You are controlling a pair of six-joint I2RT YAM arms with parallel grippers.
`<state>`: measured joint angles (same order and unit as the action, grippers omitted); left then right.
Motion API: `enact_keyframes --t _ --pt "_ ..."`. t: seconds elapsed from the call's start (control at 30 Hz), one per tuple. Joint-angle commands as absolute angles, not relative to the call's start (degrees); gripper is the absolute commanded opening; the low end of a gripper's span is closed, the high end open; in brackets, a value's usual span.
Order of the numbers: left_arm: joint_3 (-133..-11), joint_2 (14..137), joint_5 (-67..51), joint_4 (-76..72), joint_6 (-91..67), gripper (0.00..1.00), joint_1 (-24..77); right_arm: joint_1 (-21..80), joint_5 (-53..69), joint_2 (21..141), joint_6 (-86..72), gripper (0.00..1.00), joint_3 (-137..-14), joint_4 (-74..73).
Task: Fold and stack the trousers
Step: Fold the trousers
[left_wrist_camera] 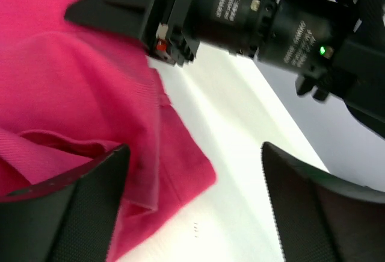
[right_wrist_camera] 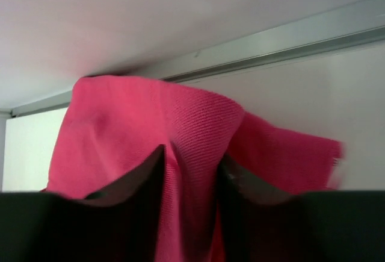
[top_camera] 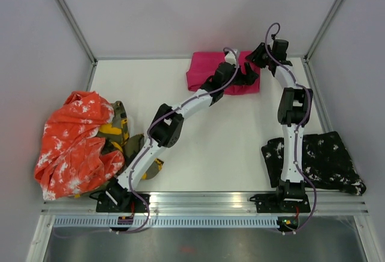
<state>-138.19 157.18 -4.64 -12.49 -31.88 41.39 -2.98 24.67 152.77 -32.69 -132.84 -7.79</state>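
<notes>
- Four pairs on the table (top_camera: 228, 147); noted left to right in the top view.
- Far left: orange-white trousers (top_camera: 72, 141) in a loose heap, unfolded; camouflage trousers (top_camera: 123, 131) poke out from under its right side, touching it; both well apart from either gripper.
- Centre, far edge: magenta trousers (top_camera: 203, 72) lie as a part-folded bundle; long axis runs left-right, parallel to the far edge; which end is the waist I cannot tell.
- Left gripper (top_camera: 239, 76) sits over the bundle's right part; on its wrist view the jaws stand wide apart, nothing clamped; magenta trousers (left_wrist_camera: 72, 93) lie to the left, a corner reaching under the left finger (left_wrist_camera: 78, 214), cloth and bare table between the fingers.
- Right gripper (top_camera: 251, 62) meets the bundle at its far-right corner, just beside the left gripper; on its wrist view the jaws are drawn in on a raised ridge of magenta trousers (right_wrist_camera: 150, 117), cloth filling the narrow gap between them; how firm the grip is I cannot tell.
- Judgement: the next fold turns on the cloth lying leftward of both grippers; a fold across the long axis means carrying the right end left; the right arm has the cloth, the left is equally near but empty.
- Near right: black splattered trousers (top_camera: 328, 159), spread flat beside the right arm's base; untouched.
</notes>
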Motion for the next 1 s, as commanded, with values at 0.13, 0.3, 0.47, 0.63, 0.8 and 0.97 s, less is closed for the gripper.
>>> enact_keyframes --t 0.13,0.3,0.47,0.63,0.8,0.97 --pt "-130.25 141.26 -5.28 -8.53 -33.66 1.00 40.17 -5.45 25.58 145.47 -25.41 0.82 -136.32 -10.89" --pt "-118.84 128.96 -0.45 -1.96 -30.85 1.00 37.09 -6.06 24.52 139.93 -23.82 0.97 -135.62 -16.95" --pt "-117.68 126.91 12.64 9.38 -26.54 0.99 34.11 -5.80 28.21 130.71 -29.08 0.86 -122.46 -19.16" --pt "-115.33 126.83 9.77 17.31 -30.67 0.93 29.36 -2.64 21.12 124.81 -25.50 0.81 -110.40 -25.21" --pt "-113.29 127.09 6.87 17.93 -28.83 0.91 26.55 -0.27 20.92 122.79 -26.45 0.77 -103.99 -28.30" --pt "-113.03 129.19 3.96 18.11 -28.39 0.90 25.93 4.13 16.71 122.52 -25.67 0.77 -102.57 -28.39"
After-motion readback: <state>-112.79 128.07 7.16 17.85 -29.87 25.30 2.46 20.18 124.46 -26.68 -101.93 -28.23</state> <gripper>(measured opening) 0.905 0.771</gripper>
